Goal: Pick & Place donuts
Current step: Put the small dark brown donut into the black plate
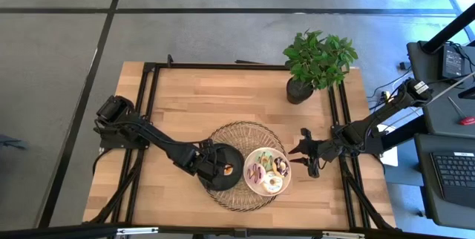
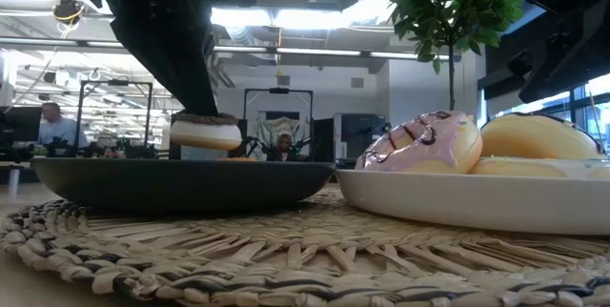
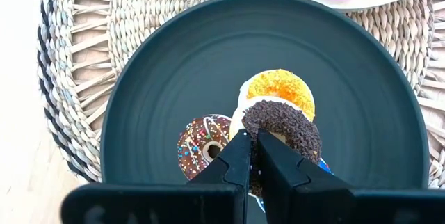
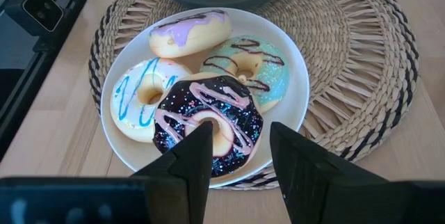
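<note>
A black plate (image 1: 231, 153) and a white plate (image 1: 249, 159) sit side by side on a round woven mat (image 1: 245, 131). My left gripper (image 3: 254, 151) is over the black plate, shut on a chocolate-sprinkled donut (image 3: 288, 126). An orange-iced donut (image 3: 281, 90) and a brown donut with coloured sprinkles (image 3: 200, 144) lie on that plate beside it. On the white plate (image 4: 122, 144) lie a purple-iced donut (image 4: 191, 33), a mint one (image 4: 249, 67), a white one with blue stripes (image 4: 141, 95) and a dark one with pink stripes (image 4: 208, 116). My right gripper (image 4: 240, 147) hangs open above the dark one, touching nothing. My left gripper pinches the chocolate-sprinkled donut by the near part of its ring (image 3: 259, 123), coming from above and pointing down. One finger (image 3: 274, 156) stands at the hole and the other (image 3: 236, 156) outside the ring. In the low view the donut (image 2: 204, 133) shows above the black plate's rim (image 2: 181, 178); whether it is clear of the other donuts, I cannot tell.
A potted plant (image 1: 315, 61) stands near the table's far right corner. Black rails run along both sides of the wooden table (image 1: 178, 113). Bare wood lies on the far and left sides of the mat. People sit in the room behind the table.
</note>
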Motion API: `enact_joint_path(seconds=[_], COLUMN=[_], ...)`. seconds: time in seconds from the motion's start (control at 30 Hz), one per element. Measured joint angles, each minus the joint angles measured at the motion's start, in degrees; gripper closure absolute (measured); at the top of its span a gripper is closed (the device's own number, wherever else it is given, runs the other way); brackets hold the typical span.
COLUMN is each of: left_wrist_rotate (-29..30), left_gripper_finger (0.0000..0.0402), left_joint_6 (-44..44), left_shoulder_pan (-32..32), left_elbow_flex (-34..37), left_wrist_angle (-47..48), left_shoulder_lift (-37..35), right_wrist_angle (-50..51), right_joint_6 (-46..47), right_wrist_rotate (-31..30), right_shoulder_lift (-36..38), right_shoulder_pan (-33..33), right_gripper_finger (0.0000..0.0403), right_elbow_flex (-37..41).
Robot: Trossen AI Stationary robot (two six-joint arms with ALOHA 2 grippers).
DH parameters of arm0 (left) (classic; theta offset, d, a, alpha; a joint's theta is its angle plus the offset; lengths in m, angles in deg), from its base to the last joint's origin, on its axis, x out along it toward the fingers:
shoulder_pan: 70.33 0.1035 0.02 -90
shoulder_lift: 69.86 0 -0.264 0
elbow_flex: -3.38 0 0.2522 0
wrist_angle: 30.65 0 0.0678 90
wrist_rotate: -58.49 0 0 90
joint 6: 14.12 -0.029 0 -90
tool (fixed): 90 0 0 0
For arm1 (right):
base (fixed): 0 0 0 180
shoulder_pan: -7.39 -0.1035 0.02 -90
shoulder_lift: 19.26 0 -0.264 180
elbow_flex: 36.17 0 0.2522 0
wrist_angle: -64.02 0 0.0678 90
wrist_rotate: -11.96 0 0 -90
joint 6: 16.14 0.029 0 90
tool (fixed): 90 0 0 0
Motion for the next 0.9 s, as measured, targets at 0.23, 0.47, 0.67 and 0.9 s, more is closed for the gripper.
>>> enact_joint_path(seconds=[0.23,0.47,0.67,0.9], left_wrist_rotate=[-0.16,-1.33,-0.57,-0.6], left_gripper_finger=[0.0386,0.0386,0.0386,0.0385], left_joint_6=[0.82,0.98,0.68,1.51], left_shoulder_pan=[0.0,0.0,0.0,0.0], left_elbow_flex=[0.0,0.0,0.0,0.0], left_wrist_angle=[0.04,0.28,0.26,0.26], left_shoulder_lift=[0.0,0.0,0.0,0.0], right_wrist_angle=[0.0,0.0,0.0,0.0], right_joint_6=[0.02,0.02,0.02,0.03], right_wrist_rotate=[0.0,0.0,0.02,0.02], right_shoulder_lift=[0.0,0.0,0.0,0.0], right_shoulder_pan=[0.0,0.02,0.0,0.02], right_gripper_finger=[0.0257,0.0257,0.0257,0.0257], right_elbow_flex=[0.0,0.0,0.0,0.0])
